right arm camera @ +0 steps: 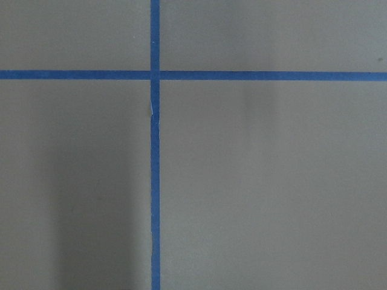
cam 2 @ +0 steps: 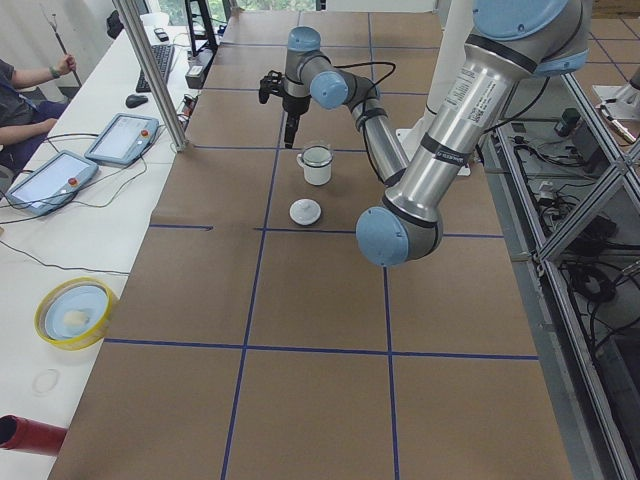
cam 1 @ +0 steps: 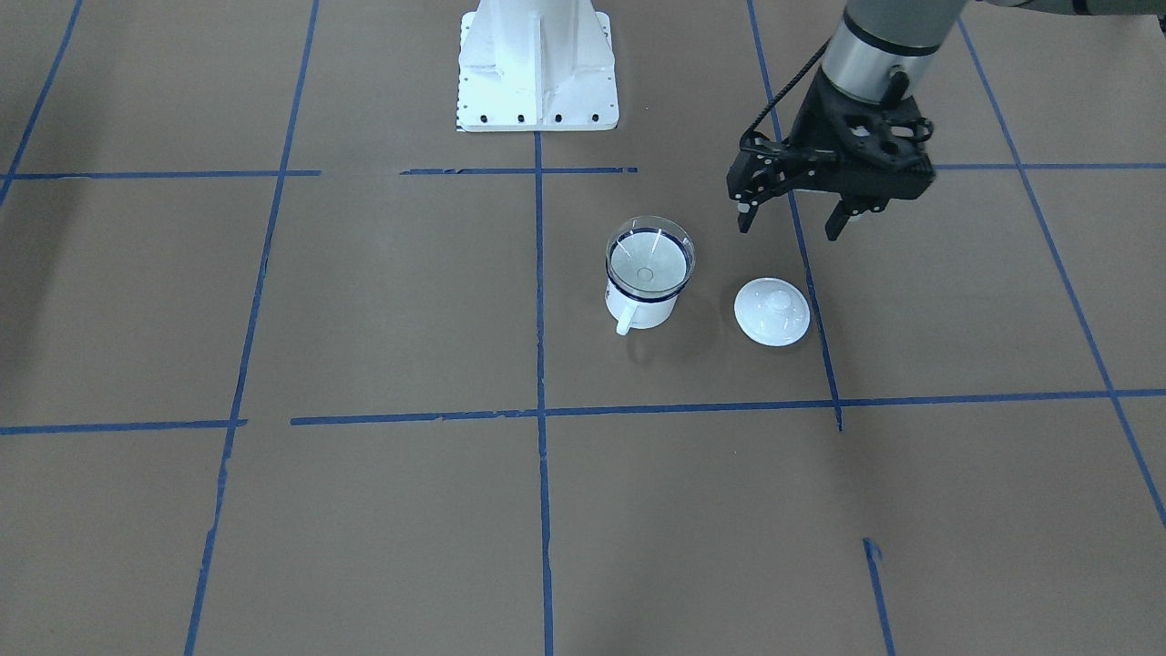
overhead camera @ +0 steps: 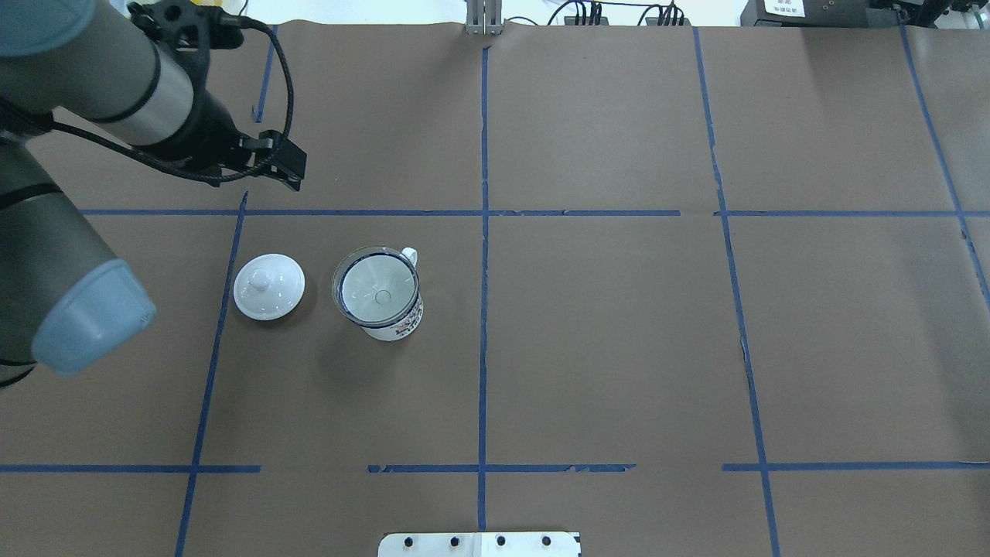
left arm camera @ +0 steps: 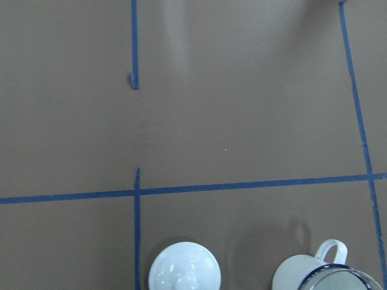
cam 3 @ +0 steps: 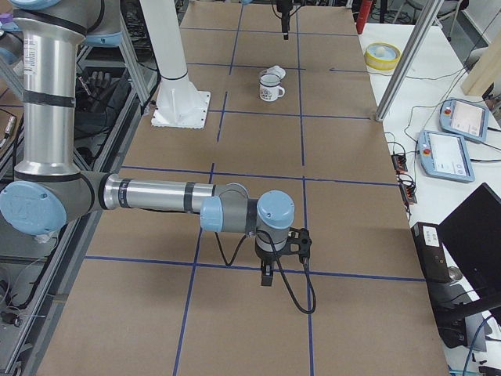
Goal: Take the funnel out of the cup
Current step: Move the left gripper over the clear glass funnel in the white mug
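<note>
The clear funnel (cam 1: 649,260) sits in the mouth of the white mug (cam 1: 645,312) with a dark blue rim, its handle toward the camera. From overhead the funnel (overhead camera: 377,288) fills the cup (overhead camera: 404,321). My left gripper (cam 1: 789,226) is open and empty, hovering above the table beside the cup and apart from it. The left wrist view shows the cup's handle (left arm camera: 329,251) at the bottom right edge. My right gripper (cam 3: 267,276) hangs far away over bare table; I cannot tell whether it is open or shut.
A round white lid (cam 1: 772,312) with a knob lies flat on the table beside the cup, under the left gripper's side. A white stand is behind. Blue tape lines cross the brown paper.
</note>
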Robot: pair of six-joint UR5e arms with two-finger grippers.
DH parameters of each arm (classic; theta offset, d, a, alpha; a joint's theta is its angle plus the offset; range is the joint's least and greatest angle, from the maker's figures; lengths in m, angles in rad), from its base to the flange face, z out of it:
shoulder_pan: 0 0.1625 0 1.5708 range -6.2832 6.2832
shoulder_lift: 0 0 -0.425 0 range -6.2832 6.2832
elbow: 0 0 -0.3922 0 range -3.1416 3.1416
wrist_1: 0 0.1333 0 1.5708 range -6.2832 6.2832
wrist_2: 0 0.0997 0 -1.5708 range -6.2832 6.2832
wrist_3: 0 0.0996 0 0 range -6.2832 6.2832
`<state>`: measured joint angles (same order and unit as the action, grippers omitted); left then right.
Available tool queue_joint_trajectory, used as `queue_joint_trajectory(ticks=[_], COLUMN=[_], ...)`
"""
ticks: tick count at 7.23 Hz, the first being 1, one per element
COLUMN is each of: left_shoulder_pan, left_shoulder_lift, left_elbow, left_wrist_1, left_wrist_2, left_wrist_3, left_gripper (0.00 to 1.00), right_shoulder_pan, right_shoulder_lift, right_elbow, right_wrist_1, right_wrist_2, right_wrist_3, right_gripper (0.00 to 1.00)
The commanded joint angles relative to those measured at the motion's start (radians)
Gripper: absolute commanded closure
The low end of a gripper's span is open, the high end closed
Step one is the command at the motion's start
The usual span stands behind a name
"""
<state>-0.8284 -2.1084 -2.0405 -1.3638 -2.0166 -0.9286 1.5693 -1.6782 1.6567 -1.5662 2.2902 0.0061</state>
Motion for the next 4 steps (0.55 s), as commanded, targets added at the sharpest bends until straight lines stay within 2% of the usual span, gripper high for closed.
queue_joint_trajectory(ticks=[1,4], left_shoulder_pan=[0.101,0.204], left_shoulder_lift=[-0.101,-0.209], left_elbow=[0.098,0.265], left_wrist_1=[0.0,-0.003], left_wrist_2=[0.033,0.163], left_wrist_3=[-0.166,-0.177], left_gripper=[0.0,0.0], right_shoulder_pan=[0.0,0.0], right_shoulder_lift=[0.0,0.0], right_elbow=[0.0,0.0], right_wrist_1=[0.0,0.0], right_wrist_2=[0.0,0.0], right_wrist_3=[0.0,0.0], right_gripper=[0.0,0.0])
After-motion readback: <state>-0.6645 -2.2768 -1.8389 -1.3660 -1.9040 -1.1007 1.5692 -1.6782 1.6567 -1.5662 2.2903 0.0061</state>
